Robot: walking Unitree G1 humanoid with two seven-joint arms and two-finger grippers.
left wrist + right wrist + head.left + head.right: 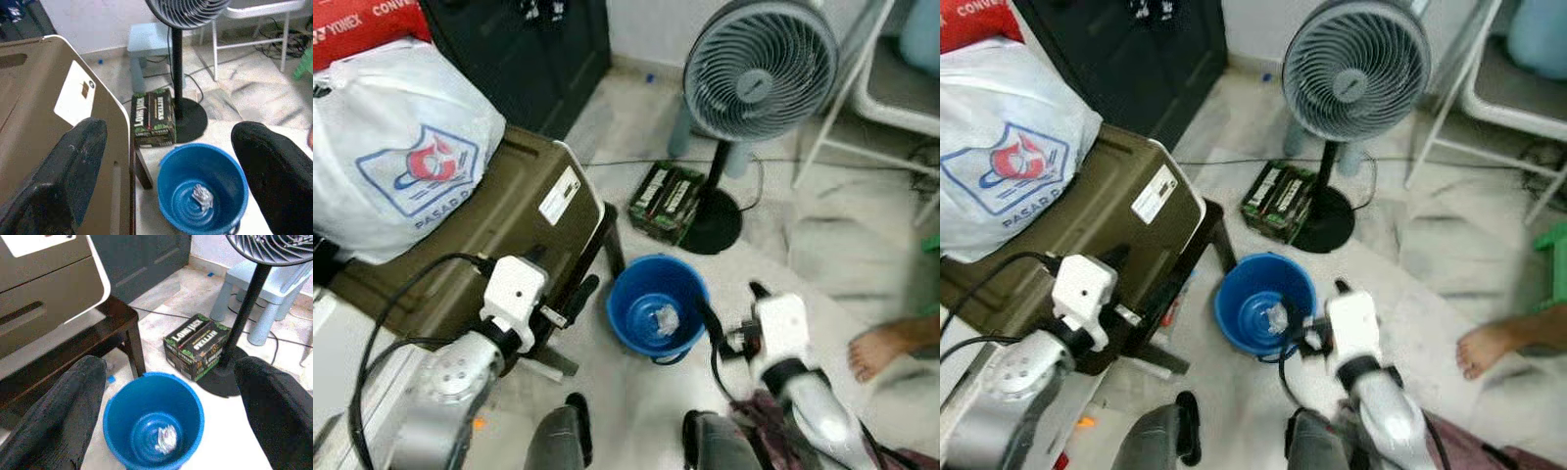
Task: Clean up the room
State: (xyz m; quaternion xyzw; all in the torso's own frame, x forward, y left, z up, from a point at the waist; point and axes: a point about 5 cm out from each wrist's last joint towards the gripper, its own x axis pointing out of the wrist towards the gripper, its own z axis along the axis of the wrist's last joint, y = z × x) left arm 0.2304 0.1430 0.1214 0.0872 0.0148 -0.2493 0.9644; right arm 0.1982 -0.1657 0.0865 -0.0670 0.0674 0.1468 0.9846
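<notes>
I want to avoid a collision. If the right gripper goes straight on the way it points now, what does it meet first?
Probably the carton or the fan stand: the open right gripper points mostly forward, over the bucket towards them. Depth is unclear.

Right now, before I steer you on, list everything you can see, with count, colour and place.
bucket: one, blue, on the floor between both arms
crumpled scrap: one, silvery, inside the bucket
fan: one, grey, black stand, behind the bucket
carton: one, green and black, beside the fan base
case: one, olive, on a dark stool
plastic bag: one, white, on the case
bare foot: one, a person's, far right
left pincer: open, near the case
right pincer: open, above the bucket
</notes>
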